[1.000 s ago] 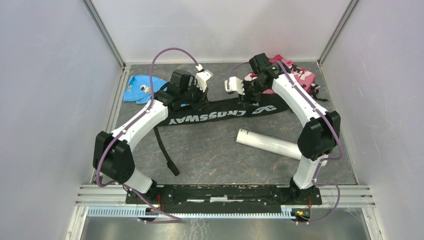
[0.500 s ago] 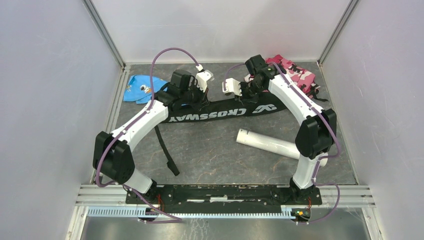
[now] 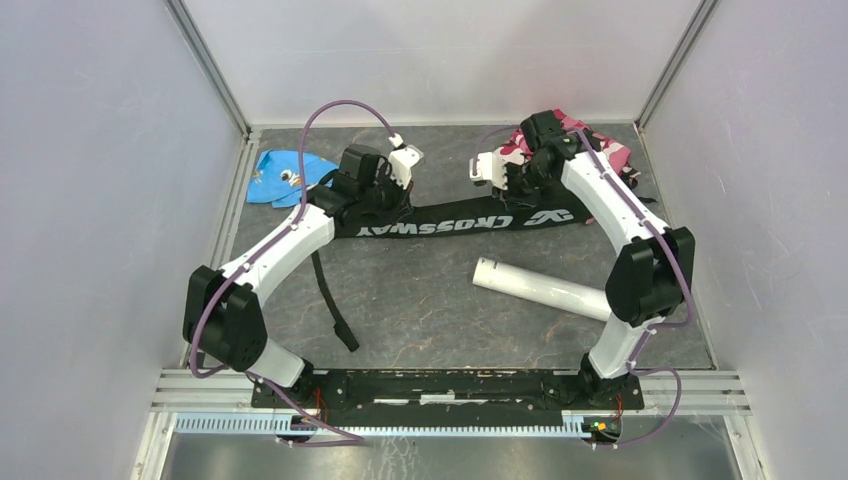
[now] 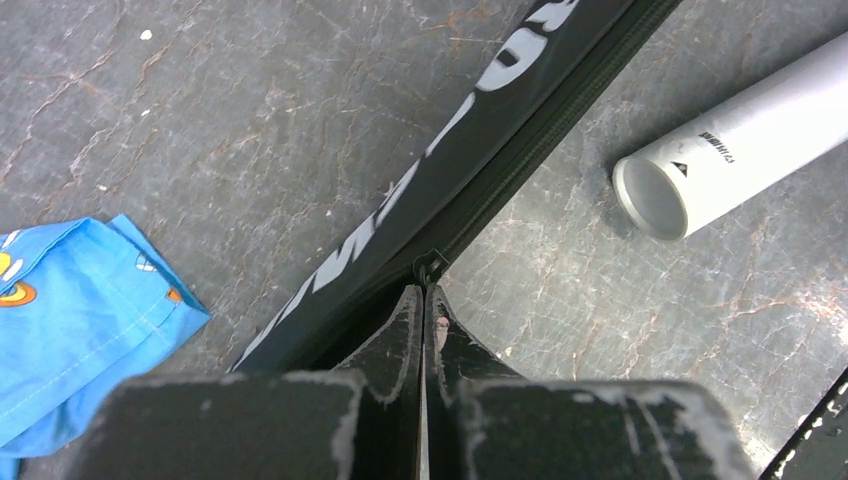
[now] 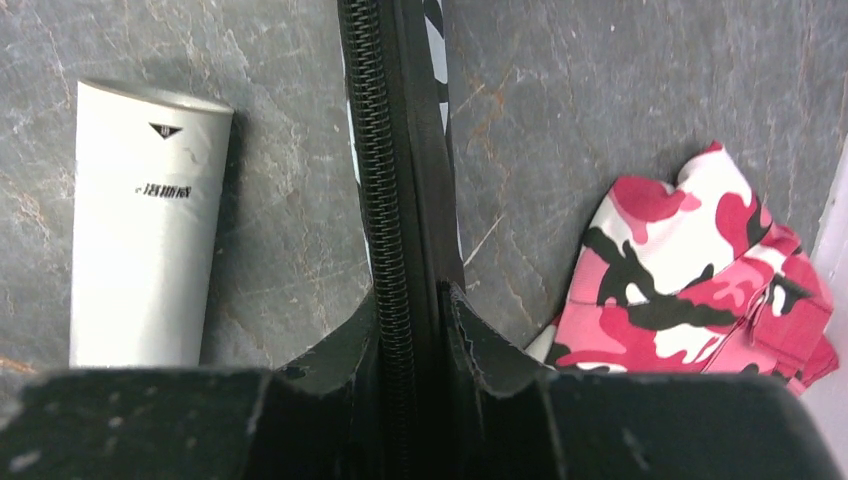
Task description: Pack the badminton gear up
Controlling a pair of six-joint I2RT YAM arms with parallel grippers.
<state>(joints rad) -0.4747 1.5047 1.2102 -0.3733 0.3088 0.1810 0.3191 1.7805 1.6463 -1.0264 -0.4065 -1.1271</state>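
So the bag [image 3: 450, 225] is stretched out in the air above the far part of the surface [image 3: 420, 310], held between the two arms. Left jaws are pressed fully closed right at the zipper pull [image 4: 432, 265], but I can't tell if they've actually got its tab. Right jaws are clamped on the bag's zipper edge further along. The tube [image 3: 545, 290] lies on its side near the bag, not touching it. Blue cloth [image 3: 280, 175] far left, pink cloth [image 3: 600, 148] far right.
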